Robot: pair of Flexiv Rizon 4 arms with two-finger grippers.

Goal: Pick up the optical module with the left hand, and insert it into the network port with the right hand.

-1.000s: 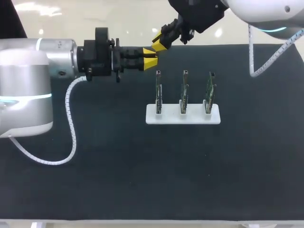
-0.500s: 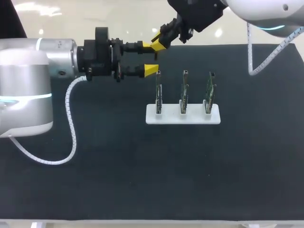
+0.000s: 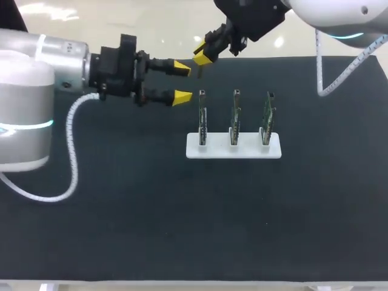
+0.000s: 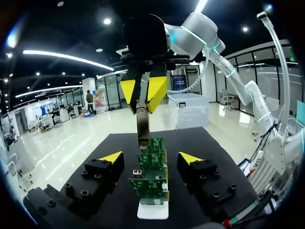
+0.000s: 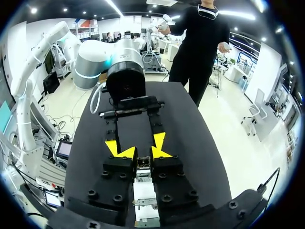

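Observation:
The optical module (image 4: 142, 121), a slim metal bar, hangs between the yellow tips of my right gripper (image 4: 143, 93), which is shut on it. In the head view the right gripper (image 3: 203, 56) is at the table's far edge, above and left of the boards. My left gripper (image 3: 182, 81) stands open just left of it, holding nothing. Three green network-port boards (image 3: 235, 118) stand upright in a white holder (image 3: 233, 148). In the left wrist view the boards (image 4: 151, 169) line up ahead between the open fingers (image 4: 110, 156). The module (image 5: 143, 163) shows between the right gripper's (image 5: 140, 152) tips.
The table top is a dark mat (image 3: 151, 212). A white cable (image 3: 73, 176) from my left arm loops over the mat's left side. Another cable (image 3: 339, 79) hangs from my right arm at the far right.
My left gripper has opened wide and drawn back to the left, leaving the module in the right gripper. The right arm has stayed put.

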